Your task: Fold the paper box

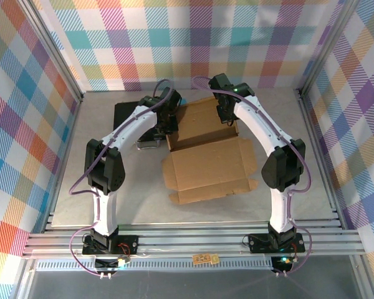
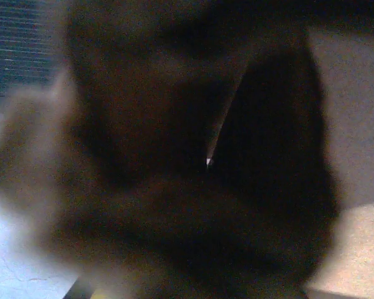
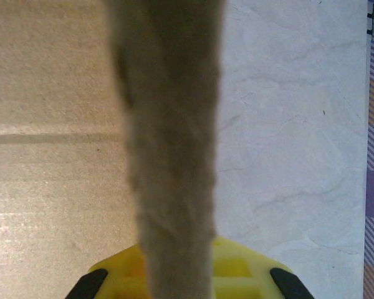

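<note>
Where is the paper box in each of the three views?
Top external: paper box, middle of picture.
Left wrist: blurred; tan patch lower right, perhaps.
Right wrist: left half, plus central upright flap.
Shared landmark: the pale table top.

Robotics lab test cell.
Plaid backdrop walls rose beyond the right pincer; aluminium extrusion frame lay behind it.

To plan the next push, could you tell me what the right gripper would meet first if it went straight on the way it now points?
The paper box itself: the right gripper is shut on a flap that runs straight ahead from its grip. Beyond that, probably the table, though depth is unclear.
</note>
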Tool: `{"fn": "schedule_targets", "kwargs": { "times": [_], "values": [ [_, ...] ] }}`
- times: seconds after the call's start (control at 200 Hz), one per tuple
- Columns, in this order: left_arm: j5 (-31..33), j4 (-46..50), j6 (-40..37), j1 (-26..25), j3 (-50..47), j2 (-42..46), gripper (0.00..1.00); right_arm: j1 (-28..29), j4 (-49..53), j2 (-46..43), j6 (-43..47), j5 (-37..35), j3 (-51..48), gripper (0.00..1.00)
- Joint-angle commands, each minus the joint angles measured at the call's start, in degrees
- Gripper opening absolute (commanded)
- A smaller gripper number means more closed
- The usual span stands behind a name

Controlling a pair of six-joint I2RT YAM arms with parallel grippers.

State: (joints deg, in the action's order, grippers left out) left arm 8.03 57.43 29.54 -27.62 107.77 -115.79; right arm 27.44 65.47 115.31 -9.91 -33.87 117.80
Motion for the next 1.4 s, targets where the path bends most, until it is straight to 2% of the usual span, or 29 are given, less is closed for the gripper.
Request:
{"fn": "schedule_targets", "kwargs": {
  "times": [0.0,0.06,0.14,0.27,0.33,0.5,0.675,0.75,0.84,0.87,0.9,1.005,1.115,1.25,1.395],
  "values": [
    [-1.09,2.55,0.85,0.25,2.34,0.0,0.2,-0.95,2.98,-2.0,-1.01,-1.08,-1.97,0.0],
    [-2.94,2.69,1.42,0.24,2.95,1.1,0.34,-2.45,2.22,-3.37,-1.64,1.56,-4.27,0.0],
    [-5.17,2.39,3.28,0.16,3.39,3.37,0.45,-4.57,0.73,-5.18,-2.07,4.03,-7.32,0.0],
    [-7.31,1.75,8.72,-0.76,2.95,7.99,0.5,-10.29,-0.34,-8.09,-5.07,10.36,-12.59,0.0],
    [-7.51,0.61,12.32,-1.93,1.48,10.49,0.56,-12.78,-1.25,-9.53,-5.87,11.34,-15.44,0.0],
    [-8.22,-5.73,24.12,-7.03,-6.17,16.51,0.57,-21.26,-1.77,-11.76,-9.74,15.03,-20.77,0.0],
    [-11.87,-12.01,39.29,-13.08,-13.64,17.47,0.58,-29.26,-2.19,-10.75,-14.29,18.87,-24.64,0.0],
    [-12.03,-15.94,46.84,-16.03,-18.2,18.71,0.65,-32.29,-2.81,-9.43,-16.59,21.67,-25.68,0.0],
    [-13.4,-23.21,54.74,-19.13,-24.48,20.17,0.67,-35.05,-2.91,-6.99,-18.99,24.44,-25.65,0.0],
    [-13.49,-25.46,56.81,-19.94,-26.39,20.59,0.68,-35.68,-2.9,-6.21,-19.67,25.18,-25.48,0.0],
    [-13.68,-28.29,58.64,-20.79,-28.52,20.94,0.74,-36.1,-2.93,-5.41,-20.14,25.84,-25.25,0.0],
    [-15.28,-38.58,65.41,-22.58,-35.37,20.47,0.76,-36.54,-2.58,-3.05,-21.21,27.08,-23.84,0.0],
    [-14.95,-47.76,68.85,-23.18,-39.86,19.15,0.77,-36.45,-2.07,-1.26,-21.75,28.48,-22.53,0.0],
    [-13.48,-50.57,68.42,-23.1,-39.31,17.09,0.77,-36.43,-2.26,-0.7,-22.01,28.58,-23.28,0.0],
    [-15.74,-50.53,68.29,-23.18,-37.42,14.42,0.69,-36.47,-3.17,-1.0,-22.41,28.79,-25.15,0.0]
  ]
}}
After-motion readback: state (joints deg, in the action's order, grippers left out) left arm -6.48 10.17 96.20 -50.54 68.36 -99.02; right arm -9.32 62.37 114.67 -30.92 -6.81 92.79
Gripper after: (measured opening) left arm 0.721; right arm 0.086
